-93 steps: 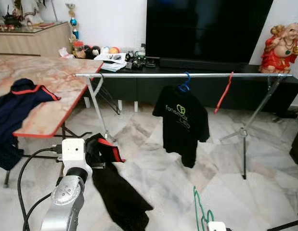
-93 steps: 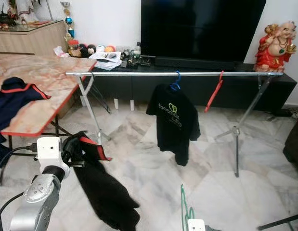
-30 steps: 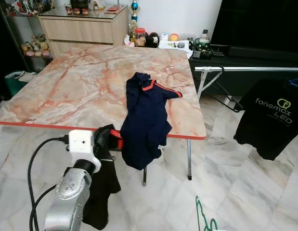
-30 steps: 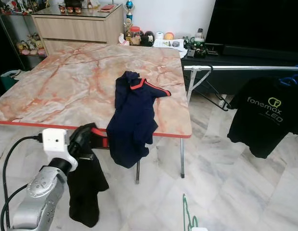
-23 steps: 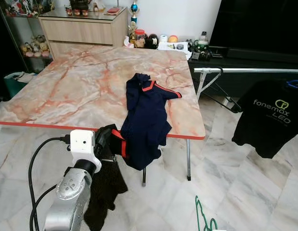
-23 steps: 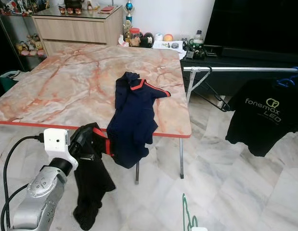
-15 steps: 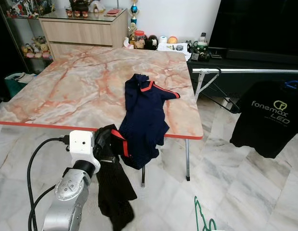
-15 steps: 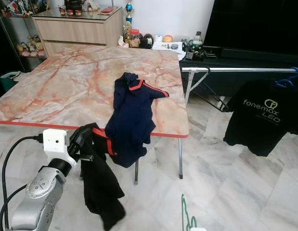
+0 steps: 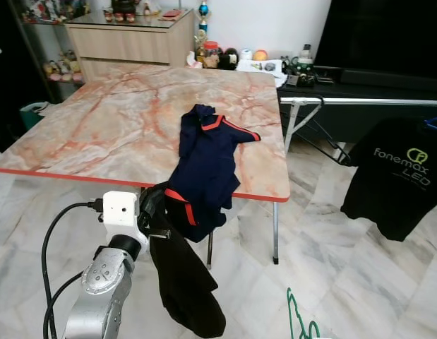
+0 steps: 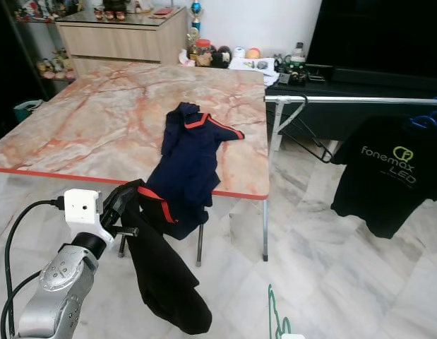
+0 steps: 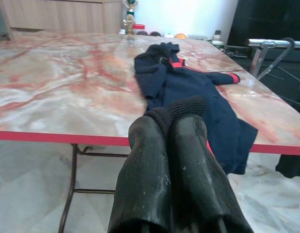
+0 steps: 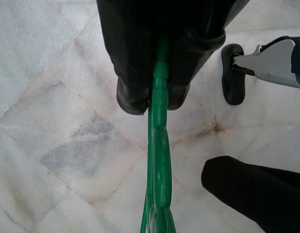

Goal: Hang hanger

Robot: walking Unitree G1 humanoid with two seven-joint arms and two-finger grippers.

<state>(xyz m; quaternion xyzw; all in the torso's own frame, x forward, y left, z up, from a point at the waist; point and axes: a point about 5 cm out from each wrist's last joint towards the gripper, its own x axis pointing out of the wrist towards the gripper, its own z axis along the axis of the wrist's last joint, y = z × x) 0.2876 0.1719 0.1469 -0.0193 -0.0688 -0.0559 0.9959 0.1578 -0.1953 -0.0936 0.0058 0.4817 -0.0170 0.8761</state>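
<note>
Two garments and one green hanger matter here. On the left, the left gripper (image 9: pixel 156 220) has its fingers (image 11: pixel 145 170) pinched tight on a black garment with red trim (image 9: pixel 183 282), which dangles from them toward the floor, its collar bunched just past the tips. Just beyond those fingers a navy jacket (image 9: pixel 204 166) drapes over the near edge of the marble surface (image 9: pixel 98 120). Farther right, a black printed T-shirt (image 9: pixel 394 176) hangs from the metal rail (image 9: pixel 359 102). On the right, the right gripper (image 12: pixel 157 94) has its fingers clamped on the green hanger (image 12: pixel 158 160), which runs out past the tips over the marble floor (image 12: pixel 53 97). To do this step well, I would lay the black garment flat on the surface first — collar open toward the hanger — then thread one hanger shoulder in at a time, keeping both grips firm.
</note>
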